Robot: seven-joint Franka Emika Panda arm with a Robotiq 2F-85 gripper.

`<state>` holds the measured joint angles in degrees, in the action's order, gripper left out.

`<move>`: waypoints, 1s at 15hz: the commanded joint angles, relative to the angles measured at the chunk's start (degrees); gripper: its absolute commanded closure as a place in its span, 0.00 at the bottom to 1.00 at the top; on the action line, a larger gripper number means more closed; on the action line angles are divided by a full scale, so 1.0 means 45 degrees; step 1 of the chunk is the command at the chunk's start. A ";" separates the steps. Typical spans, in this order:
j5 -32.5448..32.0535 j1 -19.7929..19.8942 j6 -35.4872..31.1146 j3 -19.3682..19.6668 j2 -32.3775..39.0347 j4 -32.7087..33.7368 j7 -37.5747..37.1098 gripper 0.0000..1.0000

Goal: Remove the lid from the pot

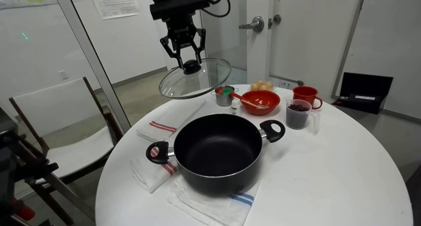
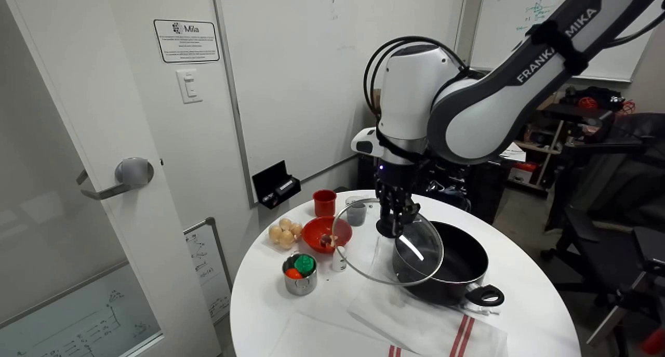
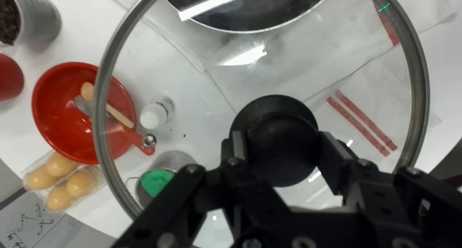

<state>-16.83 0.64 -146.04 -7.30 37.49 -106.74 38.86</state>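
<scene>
Franka arm (image 2: 483, 123) bent, claw (image 1: 190, 61) down, pinching tilted glass lid (image 1: 195, 83) by knob (image 1: 191, 67), clear of black pot (image 1: 217, 153) inboard of surface (image 1: 329, 173) edge

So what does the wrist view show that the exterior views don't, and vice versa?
Only the wrist view shows red towel stripes through the glass lid. Only the exterior views show the metal door lever and a side handle of the black pot; in an exterior view there is also a white chair. All three show the gripper holding the lid's black knob, plus the red bowl and the eggs.
</scene>
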 commanded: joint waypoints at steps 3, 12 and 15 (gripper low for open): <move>-0.0065 -0.0752 0.0387 -0.0596 0.1559 0.1563 0.0672 0.75; -0.0046 -0.1733 0.1906 -0.0710 0.5282 0.5530 0.1848 0.75; 0.0066 -0.1833 0.2539 -0.0712 0.6502 0.6882 0.2276 0.75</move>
<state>-16.84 -6.87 -139.07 -10.40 60.96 -84.64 46.26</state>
